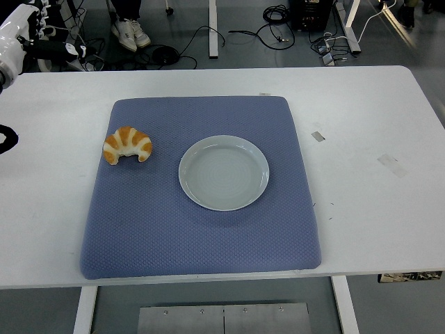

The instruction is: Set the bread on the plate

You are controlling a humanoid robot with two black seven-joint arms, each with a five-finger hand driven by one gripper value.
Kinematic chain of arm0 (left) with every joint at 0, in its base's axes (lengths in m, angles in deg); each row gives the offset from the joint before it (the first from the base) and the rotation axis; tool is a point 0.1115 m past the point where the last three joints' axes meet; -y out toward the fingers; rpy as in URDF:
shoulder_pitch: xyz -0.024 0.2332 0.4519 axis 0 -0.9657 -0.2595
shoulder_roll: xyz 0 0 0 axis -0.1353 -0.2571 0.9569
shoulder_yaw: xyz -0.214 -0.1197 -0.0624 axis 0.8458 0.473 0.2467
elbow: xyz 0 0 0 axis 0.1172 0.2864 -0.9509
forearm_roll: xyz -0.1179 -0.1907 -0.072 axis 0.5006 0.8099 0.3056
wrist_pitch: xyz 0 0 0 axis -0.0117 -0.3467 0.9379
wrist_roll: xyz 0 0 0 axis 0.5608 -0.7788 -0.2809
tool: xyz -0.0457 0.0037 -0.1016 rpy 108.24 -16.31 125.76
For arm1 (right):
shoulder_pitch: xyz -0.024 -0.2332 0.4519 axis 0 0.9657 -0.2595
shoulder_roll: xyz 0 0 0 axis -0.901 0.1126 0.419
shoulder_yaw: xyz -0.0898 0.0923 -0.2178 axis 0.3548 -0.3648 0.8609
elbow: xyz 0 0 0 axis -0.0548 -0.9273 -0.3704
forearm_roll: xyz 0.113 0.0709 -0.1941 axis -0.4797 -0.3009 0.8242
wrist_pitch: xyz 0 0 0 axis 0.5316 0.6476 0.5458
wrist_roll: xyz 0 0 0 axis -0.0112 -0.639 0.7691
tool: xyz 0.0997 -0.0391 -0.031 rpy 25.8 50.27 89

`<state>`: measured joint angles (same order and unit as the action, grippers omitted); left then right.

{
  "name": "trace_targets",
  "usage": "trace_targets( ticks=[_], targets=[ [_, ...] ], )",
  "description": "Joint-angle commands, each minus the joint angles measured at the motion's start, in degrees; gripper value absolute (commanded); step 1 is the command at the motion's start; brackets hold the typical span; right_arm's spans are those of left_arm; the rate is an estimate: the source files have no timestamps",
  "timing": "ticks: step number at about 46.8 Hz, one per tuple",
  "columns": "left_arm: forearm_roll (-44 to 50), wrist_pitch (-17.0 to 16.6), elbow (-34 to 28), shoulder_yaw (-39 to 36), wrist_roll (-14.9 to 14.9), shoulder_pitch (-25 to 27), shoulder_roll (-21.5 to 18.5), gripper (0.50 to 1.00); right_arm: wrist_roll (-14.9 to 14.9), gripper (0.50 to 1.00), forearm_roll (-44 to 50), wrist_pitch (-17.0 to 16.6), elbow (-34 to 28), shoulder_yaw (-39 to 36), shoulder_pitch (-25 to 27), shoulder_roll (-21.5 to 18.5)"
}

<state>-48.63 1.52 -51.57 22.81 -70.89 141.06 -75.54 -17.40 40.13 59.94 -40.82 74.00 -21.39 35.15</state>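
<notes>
A golden croissant (127, 145) lies on the left part of a blue mat (201, 236). An empty white plate (224, 172) sits at the mat's middle, a short way right of the croissant. My left hand (31, 42), white with dark fingers, shows at the top left corner, above the table's far left edge and well behind the croissant. Its fingers stretch out to the right and hold nothing. A black part of the left arm (4, 139) shows at the left edge. The right arm is out of view.
The white table (368, 139) carries small tape marks (317, 136) right of the mat. Behind the table, cables and desk legs cover the floor, and a person's shoes (129, 31) show at the top.
</notes>
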Motion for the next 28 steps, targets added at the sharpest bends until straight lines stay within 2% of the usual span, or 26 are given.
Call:
trace_targets(
  ticks=[1, 6, 13, 21, 28],
  targets=[
    [-6.3, 0.1, -2.1, -1.3, -4.0, 0.1, 0.3, 0.986, 0.0, 1.0, 0.0, 0.0, 0.0, 0.0, 0.0, 0.0],
    [-10.3, 0.1, -4.1, -2.0, -8.0, 0.0, 0.8, 0.981, 0.0, 1.0, 0.0, 0.0, 0.0, 0.0, 0.0, 0.0],
    [-13.1, 0.1, -5.0, -4.3, -8.6, 0.3, 1.1, 0.978, 0.0, 1.0, 0.0, 0.0, 0.0, 0.0, 0.0, 0.0],
    [-21.3, 0.5, -5.2, -8.4, -11.0, 0.3, 1.3, 0.978, 0.0, 1.0, 0.0, 0.0, 0.0, 0.0, 0.0, 0.0],
    [-22.2, 3.5, -5.5, -9.8, -11.4, 0.4, 1.3, 0.977, 0.0, 1.0, 0.0, 0.0, 0.0, 0.0, 0.0, 0.0]
  ],
)
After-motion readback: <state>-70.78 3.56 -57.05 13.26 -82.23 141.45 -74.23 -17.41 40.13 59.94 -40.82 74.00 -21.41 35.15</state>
